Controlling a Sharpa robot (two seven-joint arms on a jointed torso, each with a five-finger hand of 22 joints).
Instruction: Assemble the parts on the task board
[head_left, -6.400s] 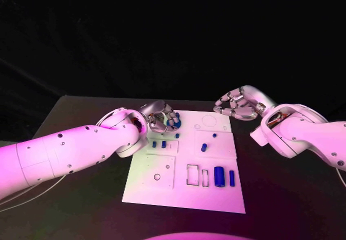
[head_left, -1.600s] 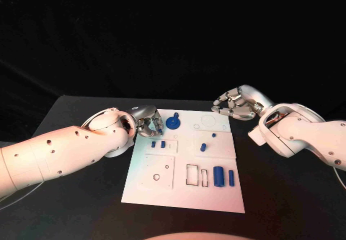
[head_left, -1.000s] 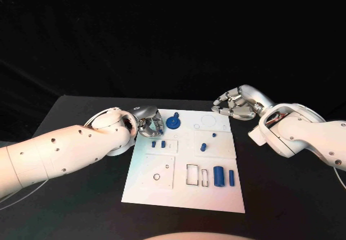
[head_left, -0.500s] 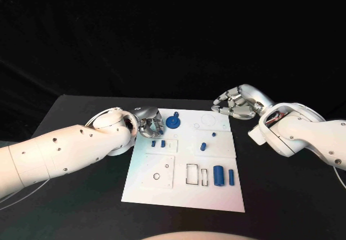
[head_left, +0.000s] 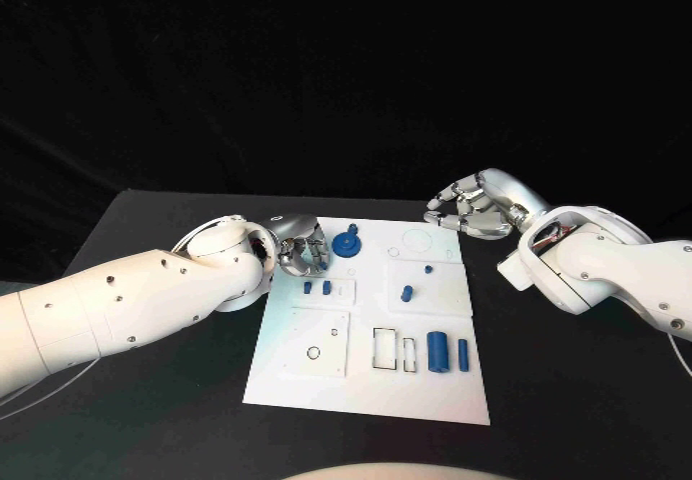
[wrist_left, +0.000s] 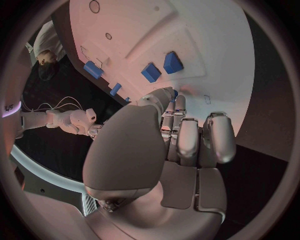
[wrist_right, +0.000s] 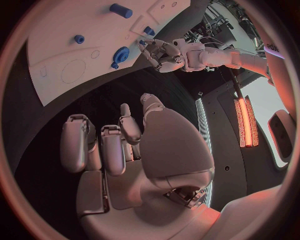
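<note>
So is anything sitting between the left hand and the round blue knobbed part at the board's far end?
Nothing visible does. The left hand is beside the round blue knobbed part on the white task board, with bare board between them.

I see the task board (head_left: 368, 380) as plain white, marked with thin dark outlines of rectangles and circles, on a black table (head_left: 130, 400). The parts are blue: a round knobbed piece (head_left: 346, 243) near the board's far edge, 2 small blocks (head_left: 316, 288) toward its left edge, and 2 darker blue cylinders (head_left: 447, 353) near its right edge. Both arms are white; my left hand (head_left: 303, 247) and right hand (head_left: 469, 212) are silver.
</note>
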